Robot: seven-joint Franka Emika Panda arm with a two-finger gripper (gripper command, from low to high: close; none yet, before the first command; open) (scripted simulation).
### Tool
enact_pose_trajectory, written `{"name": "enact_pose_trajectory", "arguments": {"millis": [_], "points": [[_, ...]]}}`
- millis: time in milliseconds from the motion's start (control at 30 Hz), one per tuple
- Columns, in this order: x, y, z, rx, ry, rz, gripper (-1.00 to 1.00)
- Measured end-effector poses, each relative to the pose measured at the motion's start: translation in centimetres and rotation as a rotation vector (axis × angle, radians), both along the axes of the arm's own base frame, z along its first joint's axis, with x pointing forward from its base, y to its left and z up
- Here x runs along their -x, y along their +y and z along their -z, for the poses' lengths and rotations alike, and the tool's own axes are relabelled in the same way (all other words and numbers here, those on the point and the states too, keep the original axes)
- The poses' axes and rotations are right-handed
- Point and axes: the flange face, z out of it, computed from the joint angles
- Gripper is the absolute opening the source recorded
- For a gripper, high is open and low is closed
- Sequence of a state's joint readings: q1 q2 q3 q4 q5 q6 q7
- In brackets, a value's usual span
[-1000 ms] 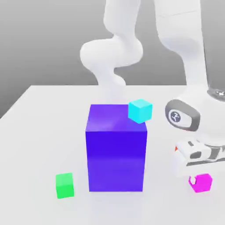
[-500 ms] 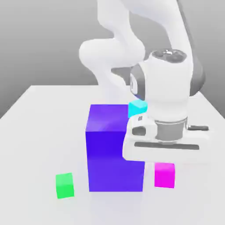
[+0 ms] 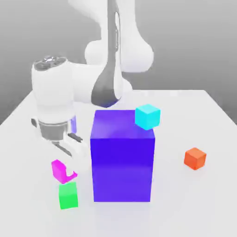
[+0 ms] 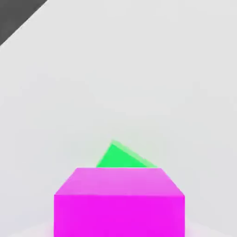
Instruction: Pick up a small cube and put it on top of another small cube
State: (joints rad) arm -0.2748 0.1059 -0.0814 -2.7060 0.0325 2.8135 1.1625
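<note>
No readable text or numbers are seen on anything: the cubes, the big block and the bench surface are all left plain and unmarked, while the arm housing bears a round logo badge.

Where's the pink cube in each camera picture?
Exterior view: the pink cube hangs under the end effector, at the exterior view's left, just above the green cube.
Hand view: the pink cube sits close up.
Shared landmark: the green cube, peeking from behind it.
</note>
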Motion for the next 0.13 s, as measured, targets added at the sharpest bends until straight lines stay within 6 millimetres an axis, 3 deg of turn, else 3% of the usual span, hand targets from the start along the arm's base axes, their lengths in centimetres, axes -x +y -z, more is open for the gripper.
{"name": "enact_pose_trajectory", "arguments": {"millis": [33,133], "points": [[0.1,0.0,1.04,0.001,0.001,0.001,1.0],[0.1,0.01,1.04,0.001,0.001,0.001,1.0]]}}
